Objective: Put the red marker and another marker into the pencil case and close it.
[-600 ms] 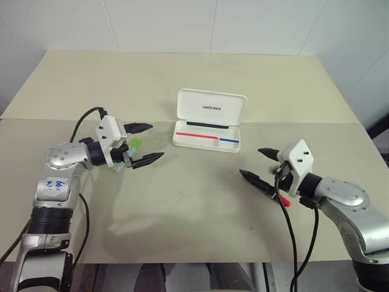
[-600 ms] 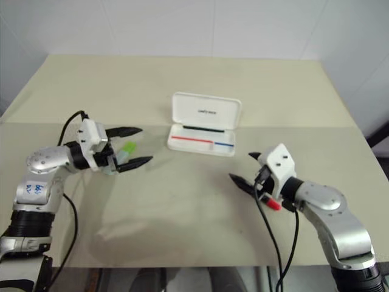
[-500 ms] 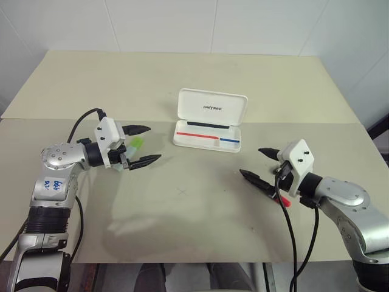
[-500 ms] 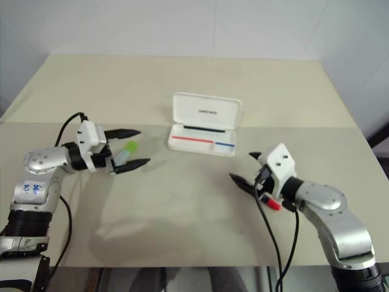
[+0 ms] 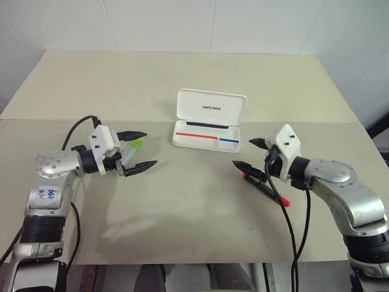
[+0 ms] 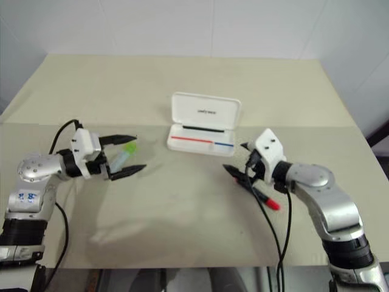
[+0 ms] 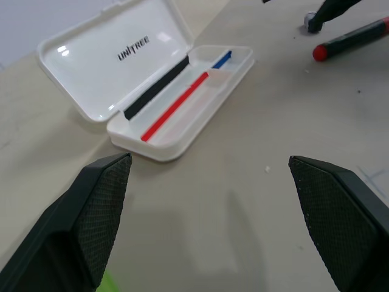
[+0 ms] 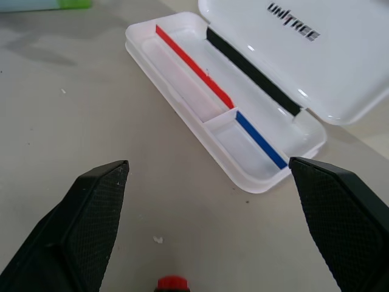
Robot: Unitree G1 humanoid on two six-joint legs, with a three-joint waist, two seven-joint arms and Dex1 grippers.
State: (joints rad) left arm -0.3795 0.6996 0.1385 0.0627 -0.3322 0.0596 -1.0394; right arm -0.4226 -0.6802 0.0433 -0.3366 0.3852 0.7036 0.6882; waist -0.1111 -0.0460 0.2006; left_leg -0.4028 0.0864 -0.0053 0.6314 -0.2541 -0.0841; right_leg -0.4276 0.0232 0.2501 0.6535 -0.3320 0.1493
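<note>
The pencil case (image 5: pixel 206 141) lies open at the table's middle, its lid (image 5: pixel 211 108) raised and its tray with red and blue stripes empty. The red marker (image 5: pixel 267 189) lies flat on the table, below and just right of my right gripper (image 5: pixel 243 153), which is open and points toward the case. The stubby pale green marker (image 5: pixel 133 147) lies on the table to the left of the case. It sits beneath my open left gripper (image 5: pixel 149 149), and neither finger is closed on it. The left wrist view shows the red marker (image 7: pixel 352 44) past the case (image 7: pixel 182 131).
The beige table (image 5: pixel 182 231) has a seam running across it level with the case. White tiled walls stand behind it. Black cables hang from both wrists; the right one (image 5: pixel 292 231) trails across the table's front edge.
My right gripper has moved forward and left toward the case, uncovering more of the red marker. My left arm has drawn back a little to the left. Both markers and the case stay put.
</note>
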